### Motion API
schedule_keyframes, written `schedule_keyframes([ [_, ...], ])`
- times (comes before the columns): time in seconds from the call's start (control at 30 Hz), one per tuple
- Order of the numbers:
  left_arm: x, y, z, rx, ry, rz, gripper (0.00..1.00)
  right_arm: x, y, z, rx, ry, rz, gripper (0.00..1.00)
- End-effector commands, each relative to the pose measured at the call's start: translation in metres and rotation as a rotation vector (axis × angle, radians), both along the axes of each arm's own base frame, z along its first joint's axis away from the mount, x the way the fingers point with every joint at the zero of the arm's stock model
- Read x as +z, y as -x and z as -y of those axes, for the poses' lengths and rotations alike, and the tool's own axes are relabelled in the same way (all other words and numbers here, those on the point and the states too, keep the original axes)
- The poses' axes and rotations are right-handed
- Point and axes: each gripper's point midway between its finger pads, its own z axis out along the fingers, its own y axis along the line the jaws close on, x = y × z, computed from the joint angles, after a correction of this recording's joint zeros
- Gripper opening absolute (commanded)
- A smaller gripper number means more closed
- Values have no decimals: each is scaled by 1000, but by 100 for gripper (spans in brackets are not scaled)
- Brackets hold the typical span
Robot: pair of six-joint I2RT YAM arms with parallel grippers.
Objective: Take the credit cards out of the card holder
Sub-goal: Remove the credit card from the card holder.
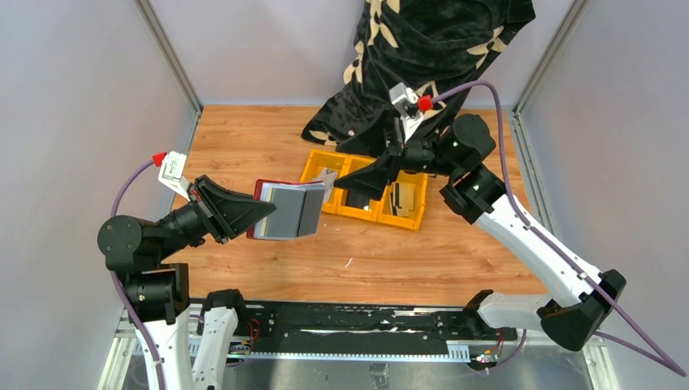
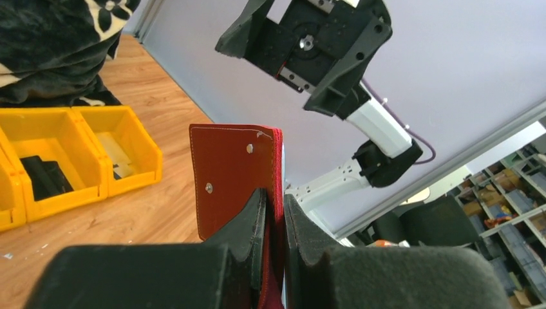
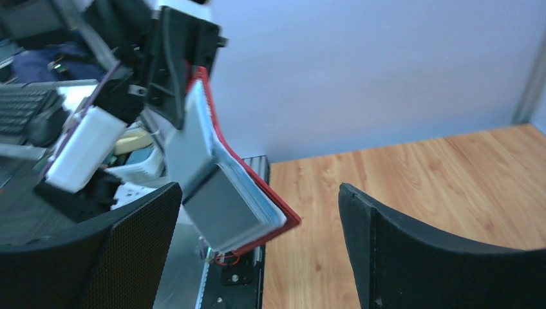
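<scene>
The dark red card holder (image 1: pixel 284 210) hangs open above the table, left of centre, with its silvery-grey inner leaves facing right. My left gripper (image 1: pixel 258 213) is shut on its spine edge; the left wrist view shows the red cover (image 2: pixel 235 174) pinched between the fingers (image 2: pixel 257 219). My right gripper (image 1: pixel 357 180) is open over the yellow bin, apart from the holder. In the right wrist view the holder (image 3: pixel 225 206) shows between my wide-apart fingers (image 3: pixel 386 244). A grey credit card (image 1: pixel 327 176) lies in the bin's left compartment, and tan flat cards (image 1: pixel 398 199), with a dark one, lie in the right one.
The yellow three-compartment bin (image 1: pixel 410 221) sits at the table's back centre; my right gripper hides its middle compartment. A black patterned cloth (image 1: pixel 422 49) hangs behind it. Grey walls close off both sides. A black rail (image 1: pixel 349 321) runs along the near edge.
</scene>
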Motion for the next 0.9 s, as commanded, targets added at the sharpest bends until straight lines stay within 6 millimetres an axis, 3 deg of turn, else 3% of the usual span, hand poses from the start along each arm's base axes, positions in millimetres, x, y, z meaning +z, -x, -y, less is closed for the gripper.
schedule_keyframes([
  [0.0, -4, 17, 4, -51, -76, 77, 0, 7, 47, -7, 280, 42, 112, 95],
  [0.23, -26, 28, 7, -141, -176, 119, 0, -3, 78, -48, 383, 170, 153, 95],
  [0.37, -29, 36, 9, -190, -196, 138, 0, -23, 94, -65, 448, 258, 141, 93],
  [0.6, -32, 43, 10, -225, -213, 164, 0, -46, 110, -78, 528, 336, 109, 75],
  [0.7, -31, 45, 10, -232, -215, 170, 0, -50, 109, -83, 535, 355, 90, 57],
  [0.83, -31, 45, 10, -218, -223, 182, 0, -53, 106, -88, 522, 370, 72, 9],
  [0.87, -31, 43, 9, -198, -226, 186, 1, -53, 104, -89, 504, 372, 74, 1],
])
